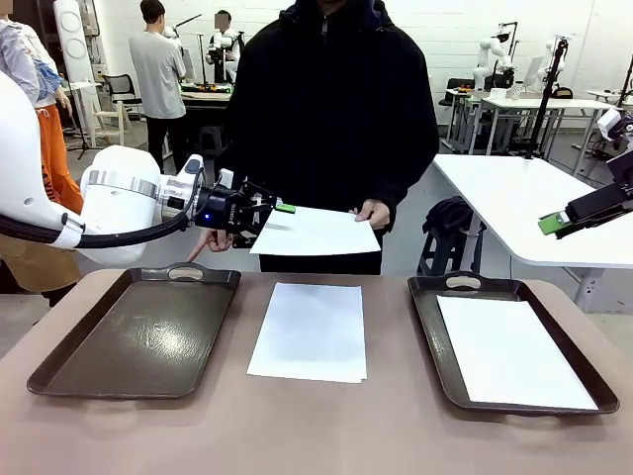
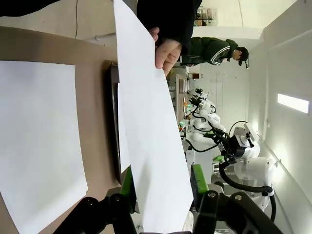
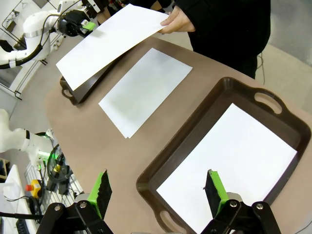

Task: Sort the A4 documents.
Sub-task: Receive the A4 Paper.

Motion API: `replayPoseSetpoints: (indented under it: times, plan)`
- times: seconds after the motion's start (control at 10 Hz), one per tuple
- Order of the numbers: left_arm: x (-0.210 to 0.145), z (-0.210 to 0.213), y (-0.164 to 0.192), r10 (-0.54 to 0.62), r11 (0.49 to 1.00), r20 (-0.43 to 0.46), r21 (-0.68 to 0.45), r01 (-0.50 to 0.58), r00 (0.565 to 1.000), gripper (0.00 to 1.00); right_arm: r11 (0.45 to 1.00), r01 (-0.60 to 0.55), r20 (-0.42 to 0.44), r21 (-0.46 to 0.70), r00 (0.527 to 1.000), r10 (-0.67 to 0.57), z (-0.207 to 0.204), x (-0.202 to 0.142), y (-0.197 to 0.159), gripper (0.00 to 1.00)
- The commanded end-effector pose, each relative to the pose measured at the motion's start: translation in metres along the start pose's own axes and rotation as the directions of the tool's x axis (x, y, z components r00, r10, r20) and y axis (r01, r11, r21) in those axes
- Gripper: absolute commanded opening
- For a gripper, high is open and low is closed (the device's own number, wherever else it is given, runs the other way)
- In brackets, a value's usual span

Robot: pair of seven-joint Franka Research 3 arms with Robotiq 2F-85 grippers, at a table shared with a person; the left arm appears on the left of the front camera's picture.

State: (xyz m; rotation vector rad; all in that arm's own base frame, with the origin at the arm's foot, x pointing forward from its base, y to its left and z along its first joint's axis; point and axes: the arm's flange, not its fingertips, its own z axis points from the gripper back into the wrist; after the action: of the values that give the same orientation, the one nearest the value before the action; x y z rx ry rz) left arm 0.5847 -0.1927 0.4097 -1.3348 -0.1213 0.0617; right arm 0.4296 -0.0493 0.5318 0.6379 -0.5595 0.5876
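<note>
The person's hand [image 1: 374,213] is holding out one A4 sheet [image 1: 315,231] in the air above the far edge of the table [image 1: 297,435]. The left gripper [image 1: 275,212] is straddling the sheet's opposite edge, its green pads [image 2: 196,178] standing a little apart on either side of the paper and pinching nothing. This looks like the handover step. A middle sheet [image 1: 309,332] is lying flat at the table's centre between the two trays. A third sheet [image 1: 509,351] is resting on the floor of the right tray [image 1: 425,317] by the table's right edge, and the left tray [image 1: 59,376] by the left edge is showing a bare floor. The right gripper [image 3: 157,190] is hovering above the right tray, spread open and empty. Next, the left fingers probably need to close squarely on the thin paper before the person lets go. The sheet then needs carrying level to a tray, since it will likely droop.
</note>
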Motion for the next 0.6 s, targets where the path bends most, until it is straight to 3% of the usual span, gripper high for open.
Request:
replayPoseSetpoints:
  times: [0.0,0.1,0.2,0.3,0.5]
  plan:
    - [0.0047,-0.0030,-0.0006,0.022,1.000,0.022,-0.020,-0.021,1.000,0.38,1.000,0.003,0.013,0.013,1.000,-0.003,-0.0007,0.0009,-0.0003,1.00]
    - [0.0049,-0.0019,0.0010,0.024,1.000,0.026,-0.016,-0.023,0.999,0.06,1.000,0.003,0.013,0.013,1.000,-0.003,-0.0007,0.0009,-0.0003,1.00]
    - [0.0049,-0.0015,0.0020,0.026,1.000,0.032,-0.011,-0.025,0.999,0.19,1.000,0.003,0.013,0.013,1.000,-0.003,-0.0007,0.0009,-0.0003,1.00]
    - [0.0049,-0.0007,0.0021,0.026,1.000,0.039,-0.011,-0.025,0.999,0.00,1.000,0.003,0.013,0.013,1.000,-0.003,-0.0007,0.0009,-0.0003,1.00]
    - [0.0054,0.0008,0.0024,0.028,1.000,0.046,-0.012,-0.027,0.999,0.00,1.000,0.003,0.013,0.013,1.000,-0.003,-0.0007,0.0009,-0.0003,1.00]
